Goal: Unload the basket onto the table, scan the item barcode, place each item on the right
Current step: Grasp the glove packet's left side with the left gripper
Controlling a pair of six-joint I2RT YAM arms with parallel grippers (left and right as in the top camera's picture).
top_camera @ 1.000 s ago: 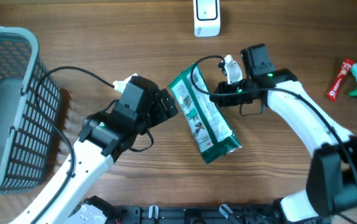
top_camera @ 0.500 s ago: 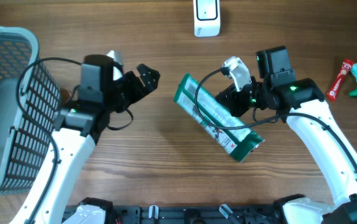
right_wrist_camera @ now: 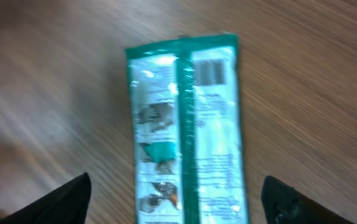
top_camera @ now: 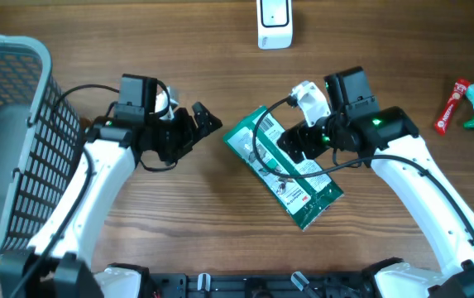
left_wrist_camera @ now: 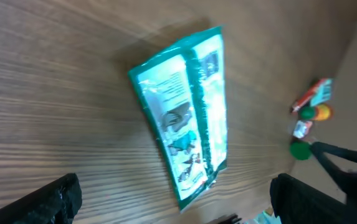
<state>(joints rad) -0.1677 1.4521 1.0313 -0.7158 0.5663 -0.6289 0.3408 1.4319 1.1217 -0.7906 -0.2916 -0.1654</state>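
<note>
Green pouch (top_camera: pixel 282 165) is seen overhead lying slantwise on the worktop (top_camera: pixel 220 215), beneath the right gripper (top_camera: pixel 293 145) and apart from the left gripper (top_camera: pixel 197 131). Left wrist: fingers (left_wrist_camera: pixel 53 199) are spread wide, empty. Right wrist: fingers (right_wrist_camera: pixel 72 196) are spread wide, pouch lengthwise between them, barcode (right_wrist_camera: pixel 212 71) upward.

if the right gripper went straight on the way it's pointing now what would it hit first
The green packet. In the right wrist view it lies flat on the wooden table, directly ahead of the right gripper and centred between its open jaws. How far ahead is hard to judge.
</note>
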